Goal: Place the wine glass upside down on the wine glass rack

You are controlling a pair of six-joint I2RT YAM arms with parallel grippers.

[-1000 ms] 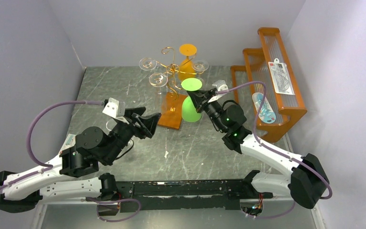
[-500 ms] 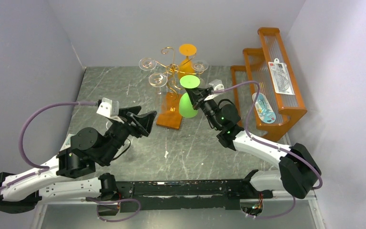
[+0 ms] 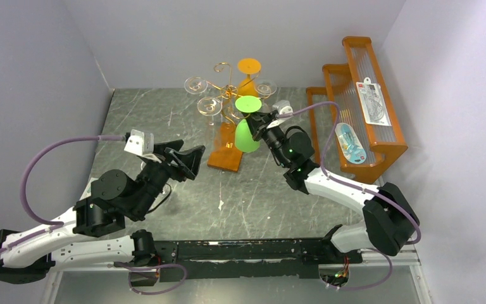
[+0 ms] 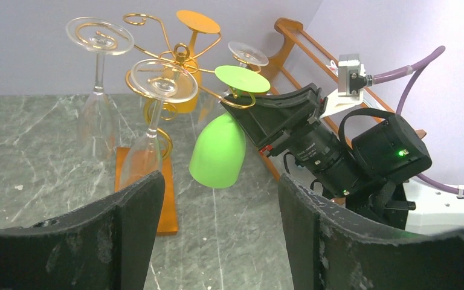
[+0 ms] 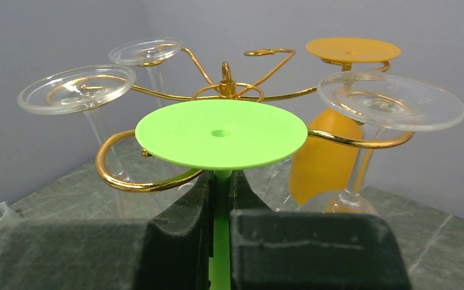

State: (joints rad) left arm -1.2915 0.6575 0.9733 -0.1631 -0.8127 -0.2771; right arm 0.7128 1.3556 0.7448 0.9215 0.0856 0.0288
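At the rack (image 4: 169, 199), the right fingers (image 5: 175, 248) clamp the green wine glass (image 4: 217, 151) by its stem. If its foot misses the scroll, it may fall. The left fingers (image 4: 96, 241) are wide open and empty.

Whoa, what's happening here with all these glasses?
The right gripper holds a green wine glass upside down by its stem, its foot just above a curled arm of the wine glass rack. Three clear glasses and an orange one hang there already. The left gripper is open and empty, off to the side.
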